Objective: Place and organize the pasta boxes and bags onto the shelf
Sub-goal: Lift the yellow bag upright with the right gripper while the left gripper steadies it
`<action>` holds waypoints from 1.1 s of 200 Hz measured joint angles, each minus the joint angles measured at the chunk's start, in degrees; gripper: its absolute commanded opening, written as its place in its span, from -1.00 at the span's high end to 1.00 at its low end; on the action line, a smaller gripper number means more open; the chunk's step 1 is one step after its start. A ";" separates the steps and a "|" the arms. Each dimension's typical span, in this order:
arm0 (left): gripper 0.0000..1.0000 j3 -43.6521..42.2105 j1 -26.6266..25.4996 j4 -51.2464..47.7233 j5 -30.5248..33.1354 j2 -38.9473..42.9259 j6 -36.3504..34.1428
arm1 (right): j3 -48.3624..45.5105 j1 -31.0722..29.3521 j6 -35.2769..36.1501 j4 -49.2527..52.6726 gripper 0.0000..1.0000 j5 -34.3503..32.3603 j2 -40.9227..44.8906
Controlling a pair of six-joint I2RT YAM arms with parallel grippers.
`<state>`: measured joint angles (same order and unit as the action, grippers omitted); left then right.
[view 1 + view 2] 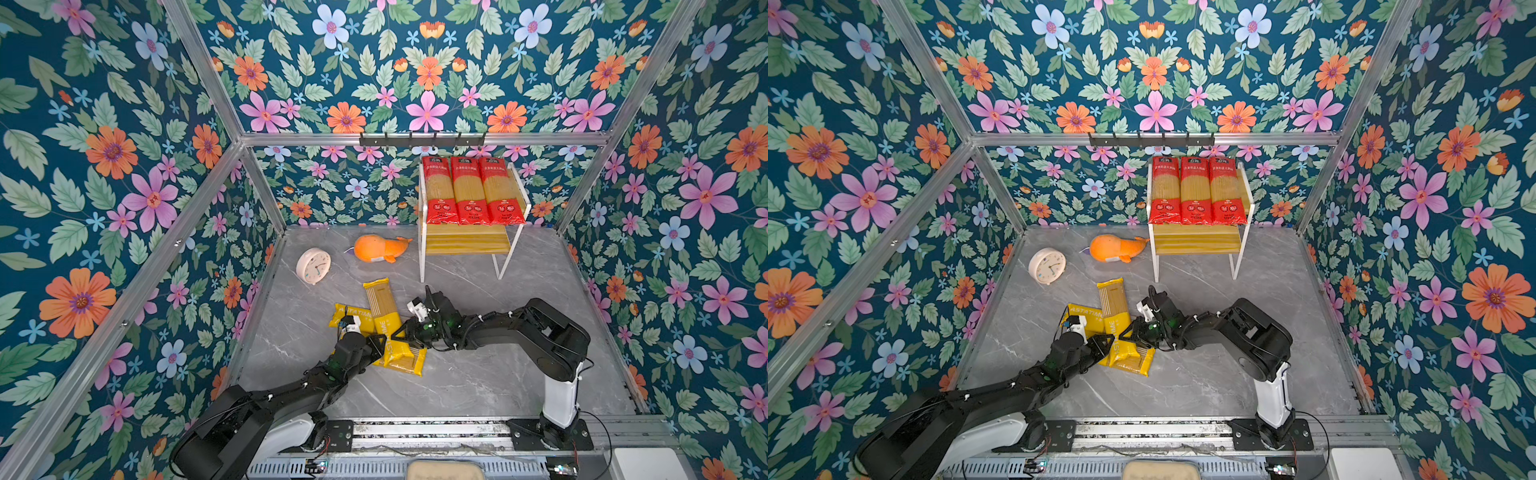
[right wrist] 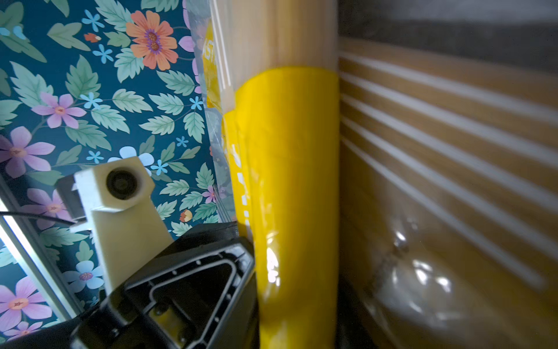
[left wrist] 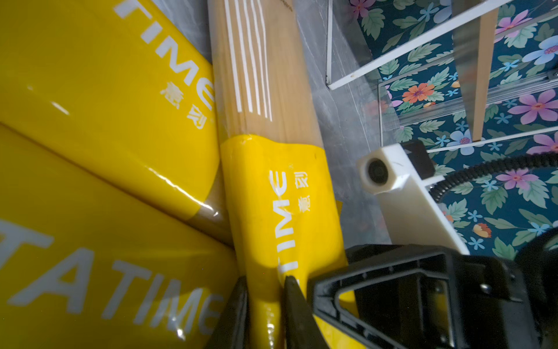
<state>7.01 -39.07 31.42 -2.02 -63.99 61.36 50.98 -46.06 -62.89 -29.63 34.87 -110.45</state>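
While the left gripper (image 3: 265, 284) is pinched shut on the edge of the middle yellow pack (image 3: 280, 196), the right gripper (image 1: 403, 332) stands at its other side; whether those jaws grip, I cannot tell. Two more yellow packs (image 3: 105, 90) lie crossed against it on the table (image 1: 457, 374). Farther back, the shelf (image 1: 422, 249) holds three red packs (image 1: 469, 191) on top; its lower board (image 1: 465, 243) is bare. The pick-up seems in hand; next, this pack needs lifting free and carrying there.

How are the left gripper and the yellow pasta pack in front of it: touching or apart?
Touching. In the left wrist view, the left gripper has both fingers pressed on the edge of the yellow pasta pack, with no gap showing.
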 measured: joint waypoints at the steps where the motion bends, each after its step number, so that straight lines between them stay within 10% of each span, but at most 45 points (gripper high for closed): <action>1: 0.53 0.00 -0.02 0.07 0.00 -0.07 0.00 | -0.04 0.00 -0.02 -0.11 0.55 0.00 0.02; 61: 0.29 1.64 1.88 -5.11 -2.58 5.60 -1.31 | -4.15 0.13 -0.90 -4.17 0.80 -0.68 3.54; 125: -0.39 6.03 8.57 -8.00 -8.41 11.96 -6.14 | -11.17 0.15 7.39 -4.04 1.00 -5.11 12.55; 220: -0.58 4.74 8.63 16.41 -21.88 7.19 -8.76 | -13.97 0.33 24.74 -4.85 1.00 -4.85 28.57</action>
<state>11.75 -30.44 47.83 -23.90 -56.80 52.60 37.01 -45.74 -38.15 -34.48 30.02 -81.89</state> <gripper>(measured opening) 0.799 0.173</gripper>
